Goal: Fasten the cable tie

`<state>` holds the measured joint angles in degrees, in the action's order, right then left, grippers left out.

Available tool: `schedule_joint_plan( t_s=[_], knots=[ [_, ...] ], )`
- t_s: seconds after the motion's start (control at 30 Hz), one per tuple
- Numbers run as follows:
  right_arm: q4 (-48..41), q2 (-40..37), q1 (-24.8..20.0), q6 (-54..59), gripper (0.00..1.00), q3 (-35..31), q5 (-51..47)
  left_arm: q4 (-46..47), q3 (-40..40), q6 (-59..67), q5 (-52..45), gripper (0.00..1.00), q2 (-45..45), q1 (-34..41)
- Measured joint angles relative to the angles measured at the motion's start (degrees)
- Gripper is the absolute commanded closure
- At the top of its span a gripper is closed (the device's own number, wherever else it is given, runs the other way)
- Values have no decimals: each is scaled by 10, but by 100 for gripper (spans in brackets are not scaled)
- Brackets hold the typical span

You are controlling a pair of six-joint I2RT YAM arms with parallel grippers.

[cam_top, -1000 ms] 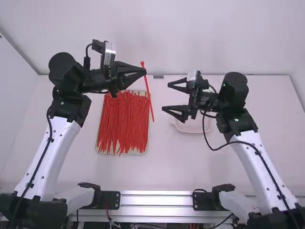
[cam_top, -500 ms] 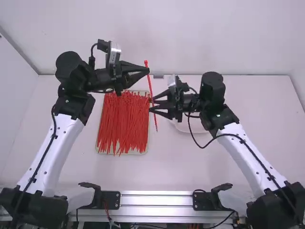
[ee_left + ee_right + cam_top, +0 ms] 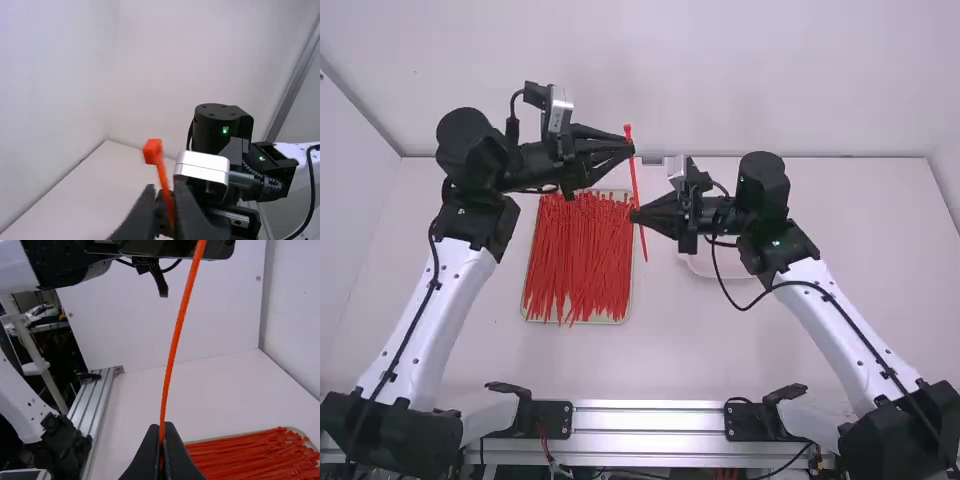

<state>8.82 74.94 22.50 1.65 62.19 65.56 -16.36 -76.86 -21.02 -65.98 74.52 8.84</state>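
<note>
A single red cable tie (image 3: 633, 180) hangs roughly upright above the table between both arms, its square head (image 3: 152, 151) on top. My left gripper (image 3: 625, 154) is starting to open around the strap just below the head, as the left wrist view (image 3: 166, 210) also shows. My right gripper (image 3: 638, 213) is shut on the strap lower down. In the right wrist view the strap (image 3: 176, 345) rises from between that gripper's closed fingers (image 3: 161, 434) toward the left arm. The tail end (image 3: 644, 255) dangles free below the right gripper.
A tan tray (image 3: 630, 300) with a pile of several red cable ties (image 3: 578, 255) lies on the table beneath the left arm; the pile (image 3: 250, 452) also shows in the right wrist view. A white dish (image 3: 715, 264) sits under the right arm's wrist.
The right arm swung left to the hanging tie, and its open gripper shut on the strap. The left gripper stayed at about the same height and started to open around the tie.
</note>
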Motion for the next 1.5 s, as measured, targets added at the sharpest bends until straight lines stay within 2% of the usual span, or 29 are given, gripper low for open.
schedule_joint_plan(
  t_s=[0.13,0.23,0.33,0.5,0.57,0.63,0.67,0.87,1.23,1.4,1.5],
  knots=[
    [1,0,0,1,100,0,-1,-34,0,-30,0,91,0,-5],
    [6,0,0,2,100,0,-1,-42,0,-46,0,91,0,-9],
    [10,0,0,2,100,0,-1,-45,0,-57,0,98,0,-11],
    [12,0,0,2,100,0,-1,-46,0,-63,0,98,0,-10],
    [12,0,0,2,100,0,-1,-48,0,-63,0,91,0,-8],
    [12,0,0,2,100,0,-1,-47,0,-64,0,71,0,-7],
    [13,0,0,2,100,0,-1,-47,0,-65,0,70,0,-7],
    [16,0,0,2,100,0,-1,-50,0,-64,0,75,0,-7],
    [13,0,1,2,100,0,-1,-59,0,-64,-8,73,0,-7],
    [12,0,0,2,100,0,-1,-62,0,-58,-24,82,0,-7],
    [12,0,1,2,100,0,-1,-62,0,-54,-26,83,0,-7]
  ],
)
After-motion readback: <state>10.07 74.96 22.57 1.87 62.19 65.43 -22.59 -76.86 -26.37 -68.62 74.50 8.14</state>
